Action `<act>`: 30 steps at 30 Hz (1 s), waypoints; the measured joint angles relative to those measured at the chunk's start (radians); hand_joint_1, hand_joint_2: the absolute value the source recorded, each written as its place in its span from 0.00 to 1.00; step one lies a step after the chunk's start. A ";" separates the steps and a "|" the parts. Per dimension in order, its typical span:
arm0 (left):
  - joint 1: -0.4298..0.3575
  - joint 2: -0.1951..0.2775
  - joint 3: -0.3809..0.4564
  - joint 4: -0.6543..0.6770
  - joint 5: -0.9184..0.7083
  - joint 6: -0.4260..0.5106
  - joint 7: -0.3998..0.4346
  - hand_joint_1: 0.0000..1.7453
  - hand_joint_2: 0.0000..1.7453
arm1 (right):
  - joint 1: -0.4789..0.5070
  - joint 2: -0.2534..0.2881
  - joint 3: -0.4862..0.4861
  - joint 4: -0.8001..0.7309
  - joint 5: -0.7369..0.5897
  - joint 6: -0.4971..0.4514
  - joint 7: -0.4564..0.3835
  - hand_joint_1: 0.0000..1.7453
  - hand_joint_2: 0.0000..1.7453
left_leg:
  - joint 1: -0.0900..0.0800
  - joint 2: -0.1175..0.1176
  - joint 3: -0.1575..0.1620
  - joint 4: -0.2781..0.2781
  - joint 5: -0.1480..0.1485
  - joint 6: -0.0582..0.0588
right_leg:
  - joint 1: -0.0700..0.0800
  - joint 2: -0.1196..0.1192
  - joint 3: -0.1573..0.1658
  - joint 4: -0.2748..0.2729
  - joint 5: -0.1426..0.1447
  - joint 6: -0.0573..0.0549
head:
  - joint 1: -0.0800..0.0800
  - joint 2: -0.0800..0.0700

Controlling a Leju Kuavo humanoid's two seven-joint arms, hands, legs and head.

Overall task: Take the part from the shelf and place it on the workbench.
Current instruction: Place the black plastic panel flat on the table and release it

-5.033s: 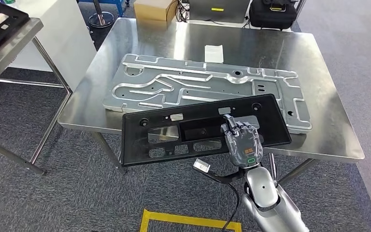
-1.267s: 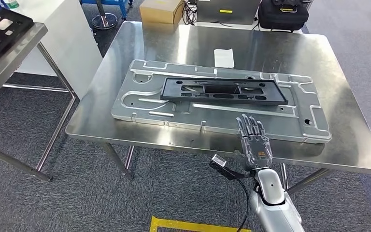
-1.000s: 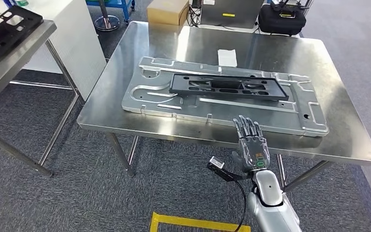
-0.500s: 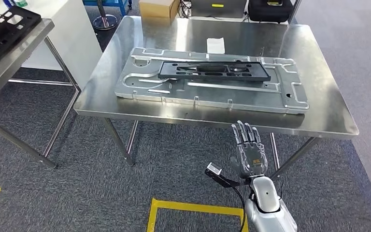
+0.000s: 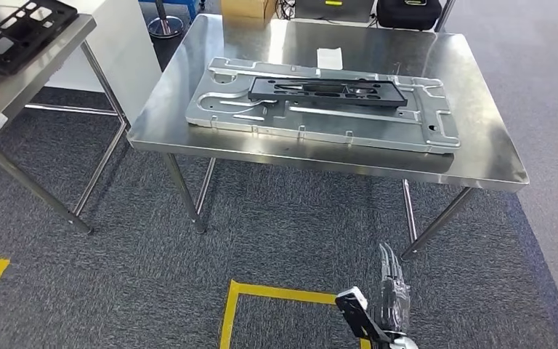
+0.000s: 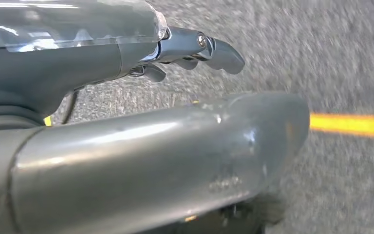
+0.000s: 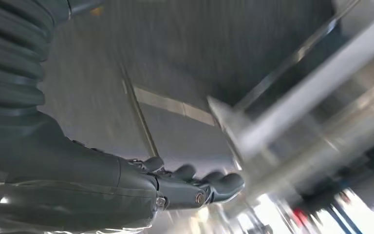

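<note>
Head view: black part (image 5: 328,91) lies flat on the grey metal plate (image 5: 320,123), plate on the steel workbench (image 5: 472,156) at 12 o'clock. Nothing touching the part. Right hand (image 5: 392,291) low at 5 o'clock, over the carpet near the yellow floor tape (image 5: 283,294), fingers straight and apart, holding nothing, well clear of the bench. Second black part (image 5: 18,25) on the side table (image 5: 29,73) at 10 o'clock.

Right wrist view adds what I can't get from the head: underside of the bench and its legs (image 7: 292,102), blurred, fingertips (image 7: 224,185) bare. Left wrist view: left hand (image 6: 195,48) hanging over carpet, fingers loosely extended, nothing in it.

Versus 0.5 s ago: right hand has dropped further toward the frame's bottom edge; whole scene shifted, so camera moved. Versus 5 s ago: part was in that hand, now released onto the plate.
</note>
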 joint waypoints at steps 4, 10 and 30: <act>0.004 -0.002 0.020 0.000 0.008 0.001 -0.003 0.00 0.00 | 0.017 0.036 -0.169 0.096 -0.122 0.111 -0.185 0.00 0.75 | 0.002 0.001 -0.065 0.009 0.045 -0.008 | -0.017 0.001 0.004 0.145 -0.041 0.019 | 0.003 0.000; 0.003 -0.003 0.043 0.000 0.020 0.010 -0.002 0.00 0.00 | -0.016 0.069 -0.410 0.259 -0.149 0.234 -0.251 0.00 0.00 | 0.006 0.001 -0.117 0.026 0.094 -0.047 | -0.017 0.006 0.216 -0.155 -0.019 0.012 | 0.006 0.000; 0.006 -0.009 0.109 0.000 0.053 0.018 -0.008 0.00 0.00 | -0.128 0.010 -0.980 0.912 -0.135 0.217 0.246 0.00 0.00 | -0.017 0.006 0.062 -0.046 -0.027 0.019 | 0.007 0.001 0.017 -0.065 0.043 -0.003 | -0.002 0.000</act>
